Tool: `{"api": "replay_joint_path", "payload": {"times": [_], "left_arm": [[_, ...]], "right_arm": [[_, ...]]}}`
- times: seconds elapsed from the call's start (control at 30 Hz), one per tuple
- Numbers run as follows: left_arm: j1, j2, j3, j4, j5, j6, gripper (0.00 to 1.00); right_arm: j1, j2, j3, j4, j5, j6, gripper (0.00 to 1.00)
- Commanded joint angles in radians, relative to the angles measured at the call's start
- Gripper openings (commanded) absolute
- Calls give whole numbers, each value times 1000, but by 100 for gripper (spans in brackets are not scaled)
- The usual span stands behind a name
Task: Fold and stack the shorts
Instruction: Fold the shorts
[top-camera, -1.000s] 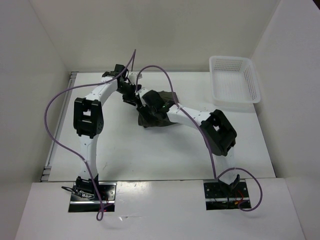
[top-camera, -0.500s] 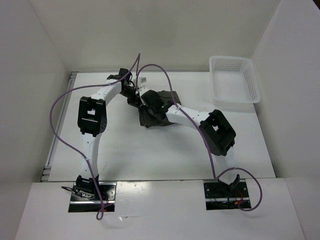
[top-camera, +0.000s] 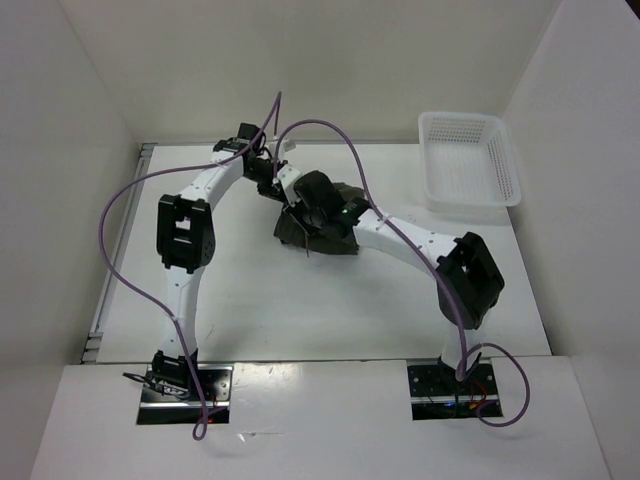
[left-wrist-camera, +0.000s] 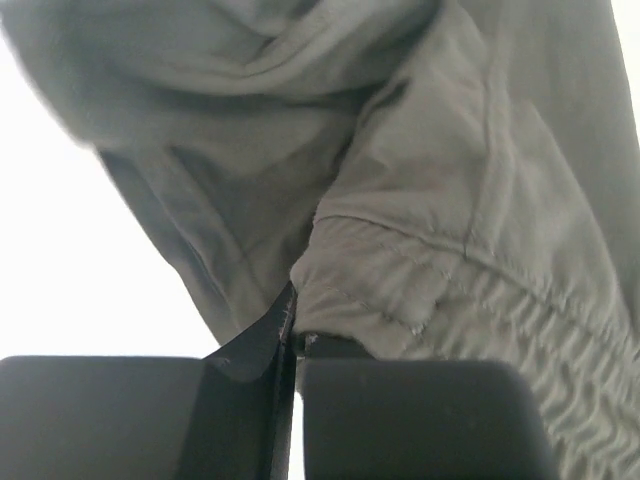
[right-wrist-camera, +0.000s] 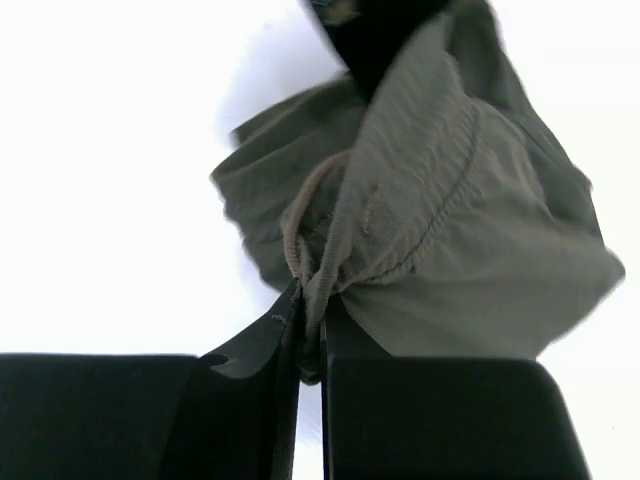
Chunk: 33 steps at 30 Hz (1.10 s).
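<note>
The dark olive-green shorts lie bunched at the middle back of the white table, partly under both wrists. My left gripper sits at their upper left edge. In the left wrist view the gripper is shut on a fold of the shorts beside the gathered waistband. My right gripper is over the lump. The right wrist view shows that gripper shut on the shorts at the waistband, with the drawstring pinched too.
A white perforated basket stands at the back right corner of the table. White walls close in the left, back and right sides. Purple cables loop above both arms.
Both grippers have shut on the shorts. The left gripper moved slightly right toward the cloth. The right arm's elbow swung out to the right and toward the near edge.
</note>
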Motion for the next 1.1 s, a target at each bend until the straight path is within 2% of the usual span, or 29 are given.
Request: {"api": "replay_joint_path", "payload": {"times": [0.0,0.17,0.2,0.23,0.3,0.33,0.37,0.4,0.43,0.5,0.53,0.57,0.67,0.73,0.83,0.9,0.93,1.07], "left_arm": [[2,42,50,39,7,22,0],[2,74,70,48,7,22,0],[2,74,70,48,7,22,0],[2,83,79,48,7,22,0],[2,83,80,48,7,22,0],[2,83,80,48,7,22,0],[2,92,80,48,7,22,0],[2,92,89,48,7,22,0],[2,92,89,48,7,22,6],[2,92,98,48,-2,22,16],[2,92,98,48,-2,22,25],[12,92,109,48,10,22,47],[23,63,109,48,43,22,67],[37,19,109,39,68,22,71],[75,-36,109,30,77,22,80],[85,-55,109,5,77,22,81],[85,-69,121,-5,64,22,81],[57,-90,156,-53,64,22,90]], "right_arm": [[47,-43,-17,3,-124,-36,0],[67,56,-6,34,-179,0,0],[67,88,-6,34,-179,0,4],[67,104,-6,43,-179,0,19],[67,127,4,54,-158,0,34],[67,139,15,54,-158,-16,50],[67,139,32,54,-158,-30,61],[67,139,44,54,-158,-30,66],[67,115,58,30,-181,-30,73],[67,80,98,11,-233,-18,80],[67,36,121,1,-248,-3,81],[67,11,121,-9,-260,37,82],[55,-106,97,-23,-261,89,81],[18,-164,28,-23,-241,175,77],[-71,-226,-79,-110,-210,256,69],[-145,-238,-130,-163,-210,319,62],[-170,-238,-178,-174,-233,389,61],[-195,-238,-278,-185,-268,483,61]]}}
